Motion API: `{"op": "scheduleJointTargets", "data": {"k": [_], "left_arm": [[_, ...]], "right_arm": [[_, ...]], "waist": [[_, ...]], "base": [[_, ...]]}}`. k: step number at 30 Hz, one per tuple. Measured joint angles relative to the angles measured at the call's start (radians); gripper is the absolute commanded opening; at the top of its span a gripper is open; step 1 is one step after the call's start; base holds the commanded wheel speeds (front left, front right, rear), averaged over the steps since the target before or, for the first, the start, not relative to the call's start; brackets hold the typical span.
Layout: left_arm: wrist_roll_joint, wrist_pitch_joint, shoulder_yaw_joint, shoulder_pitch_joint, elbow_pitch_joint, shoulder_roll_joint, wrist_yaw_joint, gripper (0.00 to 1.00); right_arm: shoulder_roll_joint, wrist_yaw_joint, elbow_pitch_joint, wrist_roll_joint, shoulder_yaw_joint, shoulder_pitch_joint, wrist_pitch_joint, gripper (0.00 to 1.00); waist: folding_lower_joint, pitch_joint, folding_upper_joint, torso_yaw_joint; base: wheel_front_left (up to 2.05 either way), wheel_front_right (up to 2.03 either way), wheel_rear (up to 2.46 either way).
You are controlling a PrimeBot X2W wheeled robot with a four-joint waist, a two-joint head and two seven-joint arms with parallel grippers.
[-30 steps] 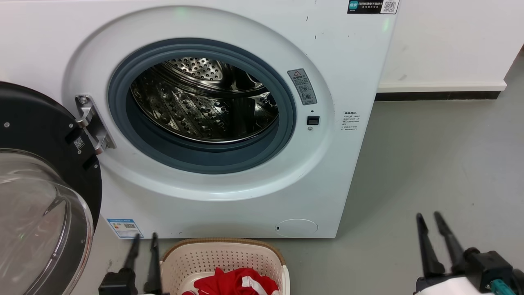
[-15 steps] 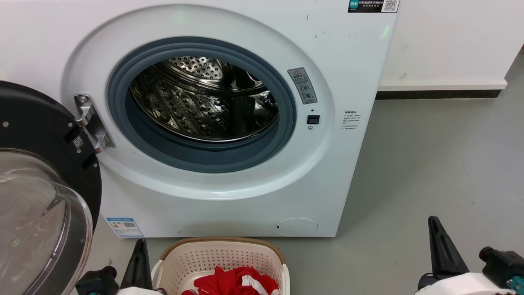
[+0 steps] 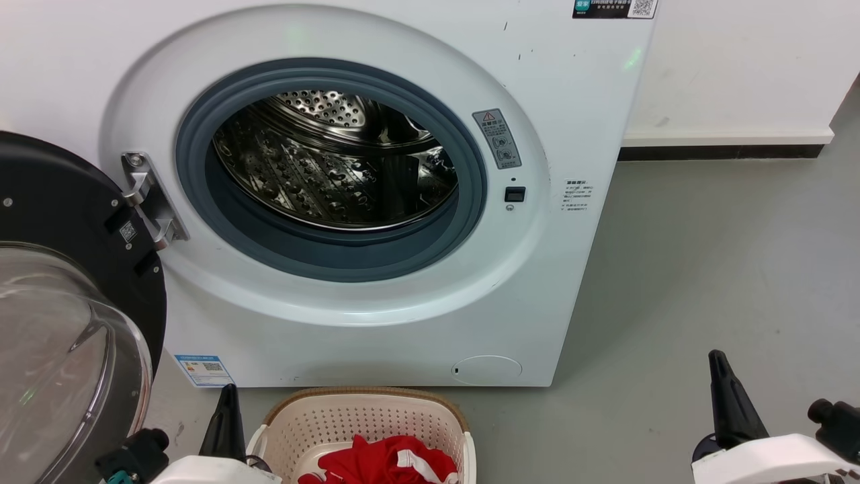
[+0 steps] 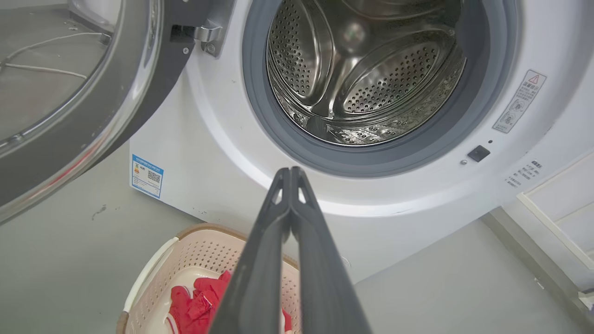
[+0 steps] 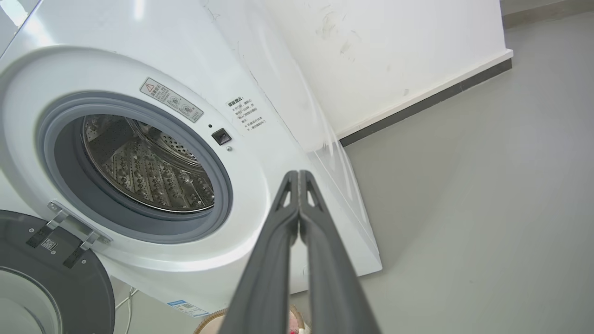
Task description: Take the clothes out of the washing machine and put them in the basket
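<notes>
Clothes (image 3: 386, 464) lie in the basket (image 3: 363, 423), set just before the washing machine (image 3: 376, 343) for short drops. Drum (image 3: 336, 168) looks empty, door (image 3: 60, 202) swung wide. Left gripper (image 4: 290, 174) and right gripper (image 5: 298, 176) pinched closed on nothing, low at either side; likely finished.

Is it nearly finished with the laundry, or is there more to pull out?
Looks nearly finished. The red clothes lie in the basket, and the washing machine's drum shows bare steel. Both the left gripper and right gripper are shut, holding nothing. Nothing visible remains to fetch.
</notes>
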Motion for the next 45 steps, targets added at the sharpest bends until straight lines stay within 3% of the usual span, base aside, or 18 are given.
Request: {"op": "scheduleJointTargets", "data": {"k": [19, 45], "left_arm": [[-0.281, 0.066, 0.020, -0.047, 0.021, -0.002, -0.034, 0.00], [-0.588, 0.137, 0.043, -0.097, 0.041, -0.005, -0.066, 0.00]], "right_arm": [[-0.003, 0.000, 0.021, 0.283, -0.011, -0.042, 0.065, 0.00], [-0.004, 0.000, 0.046, 0.594, -0.026, -0.090, 0.138, 0.00]], "waist": [[0.0000, 0.007, 0.0000, 0.003], [0.0000, 0.016, 0.0000, 0.007]], "base": [[0.00, 0.00, 0.00], [0.00, 0.00, 0.00]]}}
